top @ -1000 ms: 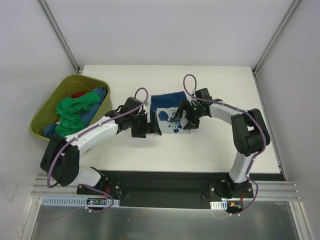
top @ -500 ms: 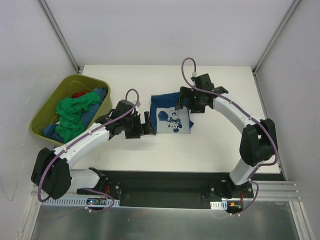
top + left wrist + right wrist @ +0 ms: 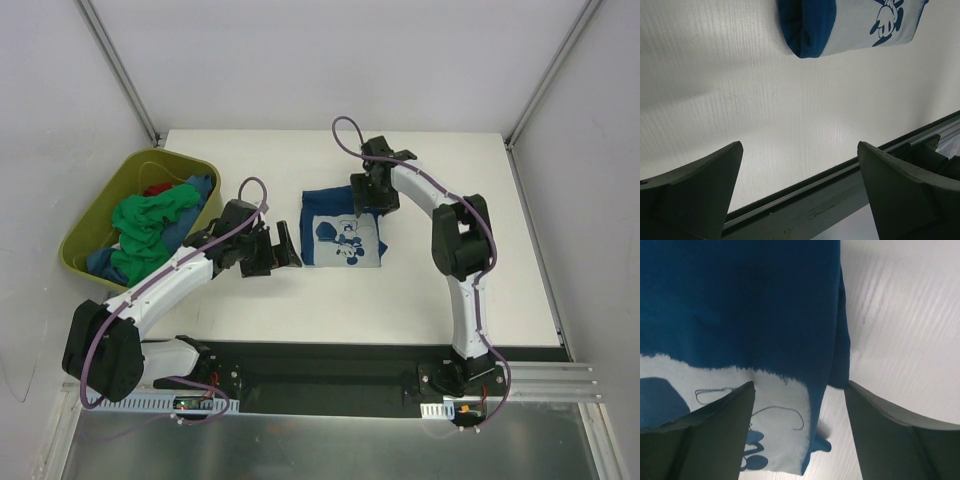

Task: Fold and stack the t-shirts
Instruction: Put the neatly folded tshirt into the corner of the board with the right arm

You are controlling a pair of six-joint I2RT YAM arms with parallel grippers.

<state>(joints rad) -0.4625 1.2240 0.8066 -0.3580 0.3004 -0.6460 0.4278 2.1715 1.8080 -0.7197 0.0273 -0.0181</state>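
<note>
A folded dark navy t-shirt [image 3: 343, 235] with a pale Mickey print lies flat on the white table, mid-view from the top. In the right wrist view the shirt [image 3: 740, 305] fills the upper left, and my right gripper [image 3: 799, 390] hangs open over its far right corner, jaws on either side of the cloth's edge and holding nothing. From above, the right gripper [image 3: 362, 205] sits at the shirt's far edge. My left gripper [image 3: 288, 246] is open just left of the shirt, apart from it. The left wrist view shows the left gripper [image 3: 799, 145] empty, with the shirt's folded end [image 3: 840, 25] ahead.
An olive-green tub [image 3: 100, 205] stands at the table's left, holding a crumpled green shirt [image 3: 145, 225], a blue one [image 3: 197, 188] and a bit of red [image 3: 155, 189]. A dark rail [image 3: 840, 185] runs along the table's near edge.
My right gripper has swung from the shirt's near right side up to its far edge. The left gripper has drawn back leftward, away from the shirt.
</note>
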